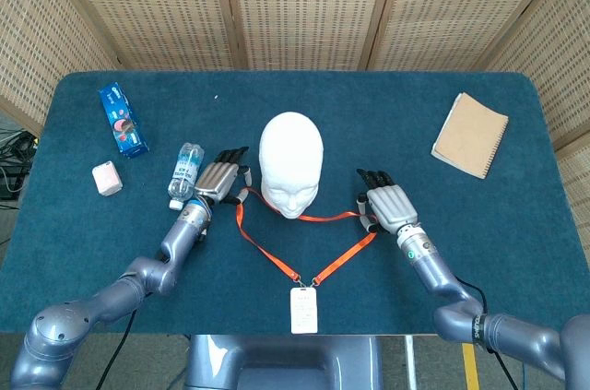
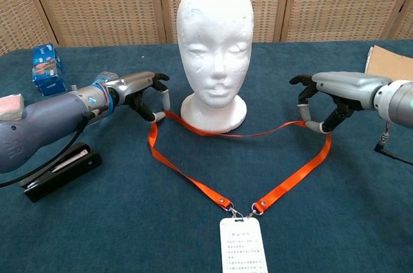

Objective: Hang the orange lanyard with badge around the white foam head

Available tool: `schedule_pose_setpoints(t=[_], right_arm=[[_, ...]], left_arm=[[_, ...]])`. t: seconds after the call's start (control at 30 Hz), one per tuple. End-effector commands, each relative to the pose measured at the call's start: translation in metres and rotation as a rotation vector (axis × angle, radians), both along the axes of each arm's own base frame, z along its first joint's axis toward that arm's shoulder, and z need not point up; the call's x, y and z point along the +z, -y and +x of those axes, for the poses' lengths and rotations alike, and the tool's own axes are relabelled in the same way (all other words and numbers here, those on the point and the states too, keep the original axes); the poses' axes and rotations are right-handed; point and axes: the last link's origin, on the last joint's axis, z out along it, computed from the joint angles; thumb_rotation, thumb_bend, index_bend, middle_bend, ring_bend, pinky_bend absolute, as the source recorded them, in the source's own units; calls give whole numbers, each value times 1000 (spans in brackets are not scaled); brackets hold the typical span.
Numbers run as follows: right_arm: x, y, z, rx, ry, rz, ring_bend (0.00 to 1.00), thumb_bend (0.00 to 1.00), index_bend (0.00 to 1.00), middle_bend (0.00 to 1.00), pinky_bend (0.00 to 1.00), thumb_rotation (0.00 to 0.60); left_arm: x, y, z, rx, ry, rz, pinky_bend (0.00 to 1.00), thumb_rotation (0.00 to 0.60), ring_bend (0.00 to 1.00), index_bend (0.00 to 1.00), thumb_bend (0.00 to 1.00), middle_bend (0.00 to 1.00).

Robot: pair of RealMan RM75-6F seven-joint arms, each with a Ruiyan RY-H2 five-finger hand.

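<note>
Left robot hand (image 2: 145,92) and right robot hand (image 2: 322,102) each pinch the orange fabric lanyard (image 2: 193,182), spreading its loop before the upright white foam head (image 2: 214,34); white card badge (image 2: 242,247) trails toward the bench's (image 2: 97,221) near edge.

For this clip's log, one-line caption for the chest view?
Both hands, left and right, pinch the orange lanyard spread before the white foam head.

Bright, even light throughout; soft faint shadows, sharp focus, no glare.
</note>
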Motion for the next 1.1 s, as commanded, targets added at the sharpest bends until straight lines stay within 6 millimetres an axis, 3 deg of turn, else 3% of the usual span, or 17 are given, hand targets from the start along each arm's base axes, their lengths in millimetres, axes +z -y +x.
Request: schedule_pose_setpoints(t=[0.03,0.37,0.63,1.1], right_arm=[[0,0,0,0,1,0,0,658,723,69,0,600],[1,-1,2,5,9,-3,0,658,723,69,0,600],[7,-4,7,21,23,-14,0,658,723,73,0,600],[22,-20,25,173,26,-19,0,658,724,87,0,600]], left_arm=[[0,0,0,2,0,-1,0,600,0,540,416,0],[-2,1,1,7,9,-9,0,600,0,639,468,0],[10,5,0,-39,26,10,0,600,0,664,481,0],[53,49,-21,-295,29,40,0,600,0,682,481,0]])
